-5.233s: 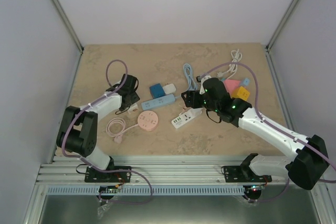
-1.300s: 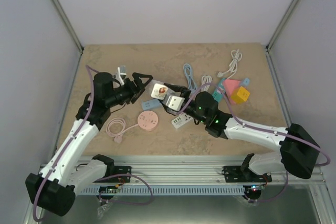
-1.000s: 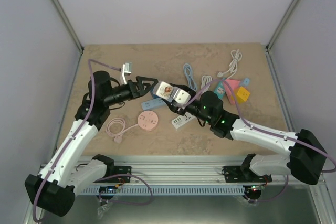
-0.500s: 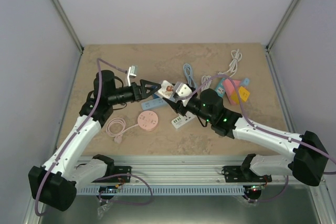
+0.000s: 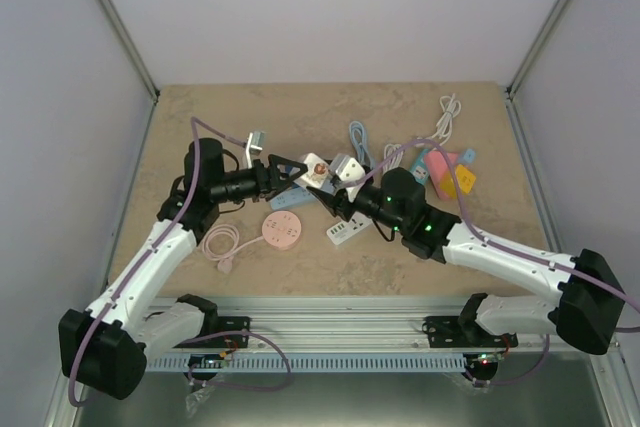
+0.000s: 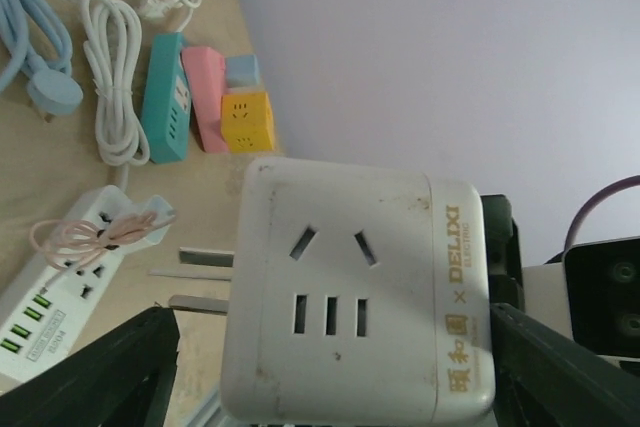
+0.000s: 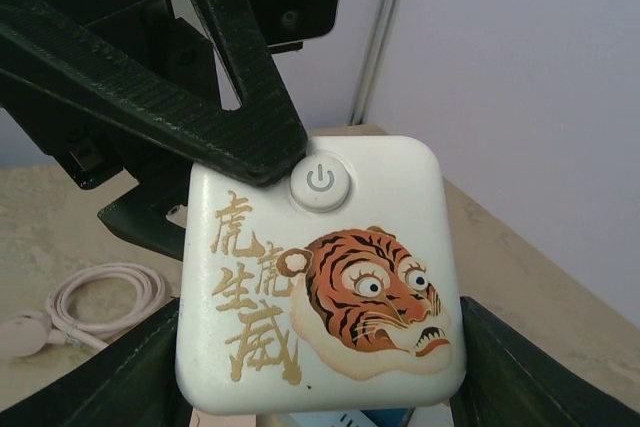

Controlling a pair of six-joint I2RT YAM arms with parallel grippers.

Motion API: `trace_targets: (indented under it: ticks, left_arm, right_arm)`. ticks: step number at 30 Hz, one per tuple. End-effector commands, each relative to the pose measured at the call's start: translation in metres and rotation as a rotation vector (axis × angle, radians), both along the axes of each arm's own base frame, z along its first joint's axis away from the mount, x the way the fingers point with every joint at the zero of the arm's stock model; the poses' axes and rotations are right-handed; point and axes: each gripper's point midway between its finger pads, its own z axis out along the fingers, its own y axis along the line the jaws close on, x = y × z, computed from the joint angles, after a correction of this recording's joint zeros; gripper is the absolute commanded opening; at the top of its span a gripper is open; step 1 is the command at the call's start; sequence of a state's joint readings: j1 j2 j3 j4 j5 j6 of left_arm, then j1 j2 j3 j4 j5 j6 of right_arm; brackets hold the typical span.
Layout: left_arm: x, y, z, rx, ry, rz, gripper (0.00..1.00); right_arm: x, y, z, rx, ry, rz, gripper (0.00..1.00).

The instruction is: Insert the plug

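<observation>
A white cube adapter [image 5: 317, 169] with a tiger print and a power button [image 7: 320, 179] is held above the table in my right gripper [image 5: 335, 187]. The right fingers [image 7: 120, 377] grip its sides. In the left wrist view its socket face [image 6: 340, 297] fills the middle, and three metal prongs [image 6: 195, 282] stick out to the left. My left gripper [image 5: 285, 169] is open, its fingertips [image 6: 100, 372] wide apart on either side of the cube. One left finger [image 7: 200, 97] reaches the cube's top corner.
A white power strip [image 5: 345, 231] with a pink cord on it [image 6: 95, 237] lies below the cube. A blue strip [image 5: 288, 199], a round pink strip [image 5: 283, 230], teal and pink strips [image 5: 428, 169], a yellow cube [image 6: 246, 119] and coiled cables [image 5: 360, 142] surround it.
Both arms have lifted and come together. The left gripper picked up the tiger cube and raised it, and the right gripper took it in the air. The left gripper has moved right and its open fingers still reach the cube.
</observation>
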State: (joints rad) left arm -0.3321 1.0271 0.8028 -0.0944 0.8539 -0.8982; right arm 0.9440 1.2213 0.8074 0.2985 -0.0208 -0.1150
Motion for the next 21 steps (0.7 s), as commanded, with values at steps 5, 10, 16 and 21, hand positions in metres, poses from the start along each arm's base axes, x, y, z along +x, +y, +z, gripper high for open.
trace_targets:
  ticks: [5, 10, 16, 21]
  left_arm:
    - [-0.014, -0.005, 0.008, -0.066, 0.0, -0.07, 0.69]
    - [-0.014, -0.005, 0.006, -0.066, -0.022, -0.068, 0.56]
    - [-0.012, -0.005, 0.004, -0.062, -0.021, -0.068, 0.53]
    - [-0.011, -0.005, 0.001, -0.049, -0.021, -0.067, 0.53]
  right_arm:
    - [0.003, 0.016, 0.026, 0.086, 0.04, 0.034, 0.43]
    - [0.007, 0.02, 0.015, 0.054, 0.078, 0.024, 0.57]
    - [0.007, 0.026, 0.003, -0.005, 0.111, 0.046, 0.84]
    - [0.011, 0.031, -0.02, -0.089, 0.154, 0.038, 0.85]
